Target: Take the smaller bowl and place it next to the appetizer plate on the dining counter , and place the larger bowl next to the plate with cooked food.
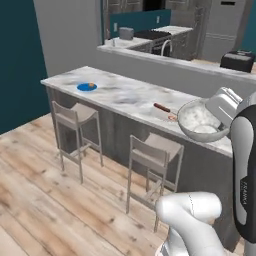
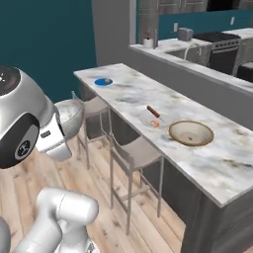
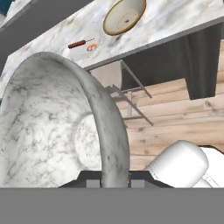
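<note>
The gripper (image 3: 114, 181) was clamped on the rim of the mottled grey-white marbled bowl (image 3: 52, 127), held in the air off the stool side of the long white-grey marble counter (image 2: 128, 94), well apart from the bright-blue plate (image 2: 103, 82).

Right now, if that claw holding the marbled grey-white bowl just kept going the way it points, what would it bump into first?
Probably the marble-topped dining counter: the hand view looks along the gripper, past the rim of the small marbled bowl it grips, toward the counter's edge and a pale stool below. Depth is unclear, so the stool might come first.
</note>
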